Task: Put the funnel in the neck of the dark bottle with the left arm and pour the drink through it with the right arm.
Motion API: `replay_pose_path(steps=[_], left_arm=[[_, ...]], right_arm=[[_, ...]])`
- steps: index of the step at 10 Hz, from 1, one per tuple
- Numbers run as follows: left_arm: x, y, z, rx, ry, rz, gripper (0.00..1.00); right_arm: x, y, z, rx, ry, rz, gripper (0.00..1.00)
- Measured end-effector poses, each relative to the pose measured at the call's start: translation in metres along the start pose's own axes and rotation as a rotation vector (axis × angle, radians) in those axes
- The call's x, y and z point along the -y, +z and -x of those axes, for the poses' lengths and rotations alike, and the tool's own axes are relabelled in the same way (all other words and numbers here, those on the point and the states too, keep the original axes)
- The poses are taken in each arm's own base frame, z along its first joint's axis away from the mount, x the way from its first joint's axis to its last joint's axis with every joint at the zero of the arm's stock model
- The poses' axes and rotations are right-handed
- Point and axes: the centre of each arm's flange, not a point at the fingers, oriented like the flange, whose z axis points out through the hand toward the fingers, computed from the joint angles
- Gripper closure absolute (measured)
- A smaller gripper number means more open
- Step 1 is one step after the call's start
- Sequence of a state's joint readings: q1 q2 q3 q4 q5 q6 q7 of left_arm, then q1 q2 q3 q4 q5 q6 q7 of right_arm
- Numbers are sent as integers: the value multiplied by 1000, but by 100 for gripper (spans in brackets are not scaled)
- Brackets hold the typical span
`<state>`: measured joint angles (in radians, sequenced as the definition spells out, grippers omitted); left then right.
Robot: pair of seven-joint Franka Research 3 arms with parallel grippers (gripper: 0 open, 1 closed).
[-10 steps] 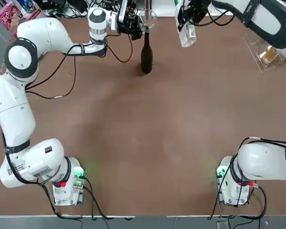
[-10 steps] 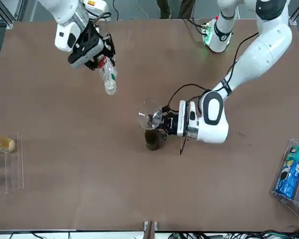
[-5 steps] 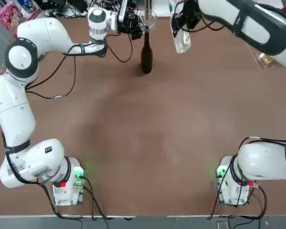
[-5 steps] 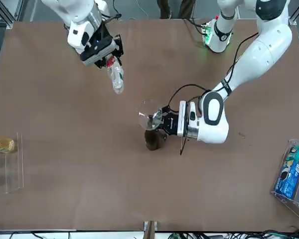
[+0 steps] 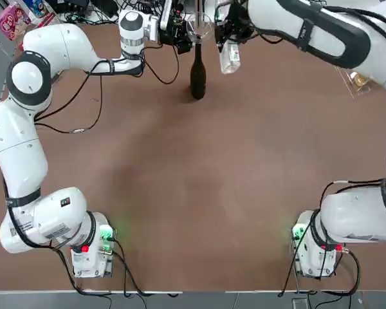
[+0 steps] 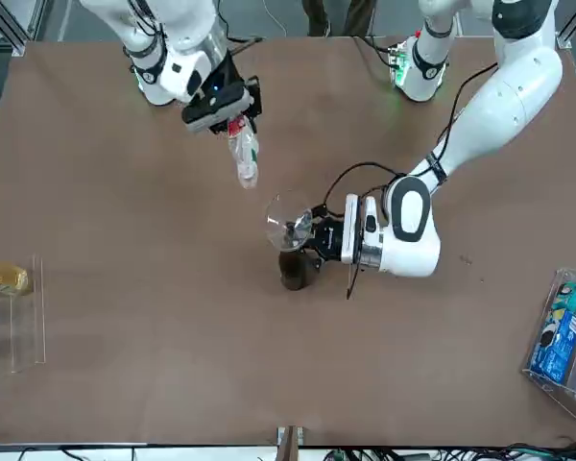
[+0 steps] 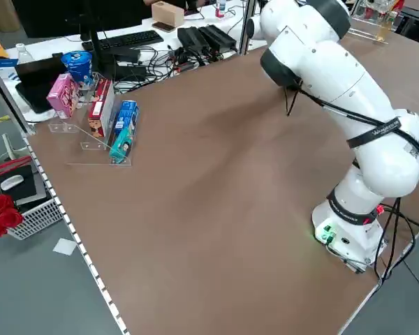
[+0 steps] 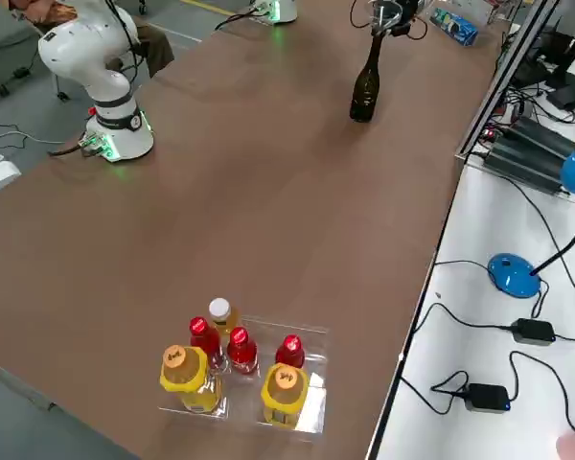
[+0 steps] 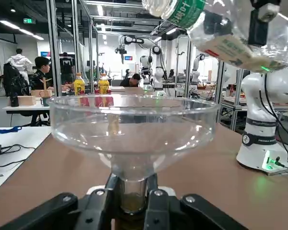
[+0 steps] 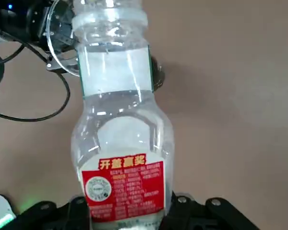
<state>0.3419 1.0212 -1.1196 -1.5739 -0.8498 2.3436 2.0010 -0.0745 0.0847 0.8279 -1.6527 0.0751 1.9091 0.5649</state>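
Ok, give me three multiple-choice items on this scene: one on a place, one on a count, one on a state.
1. Where does the funnel sit?
A. Flat on the table
B. On the neck of the dark bottle
C. In the tray of bottles

2. How many red-capped bottles stand in the tray?
A. One
B. Three
C. Five

3. How is the drink right now?
A. Standing on the table
B. Lying in the funnel
C. Held in the air by the right gripper, mouth tilted down

Answers:
1. B, the left gripper holds its spout at the bottle's top.
2. B, the right side view shows three red caps.
3. C, it hangs from the gripper clear of the table, short of the funnel.
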Motion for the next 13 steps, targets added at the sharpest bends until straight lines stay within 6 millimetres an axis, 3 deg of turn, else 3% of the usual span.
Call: replay_pose_path(steps=[4, 8, 13], left_arm=[[0, 0, 0, -1, -1, -1, 75], [1, 0, 0, -1, -1, -2, 75], [1, -1, 0, -1, -1, -4, 75]], right_arm=[[31, 31, -8, 70, 23, -24, 54], [38, 33, -24, 143, 61, -53, 54], [43, 40, -29, 169, 145, -69, 54]])
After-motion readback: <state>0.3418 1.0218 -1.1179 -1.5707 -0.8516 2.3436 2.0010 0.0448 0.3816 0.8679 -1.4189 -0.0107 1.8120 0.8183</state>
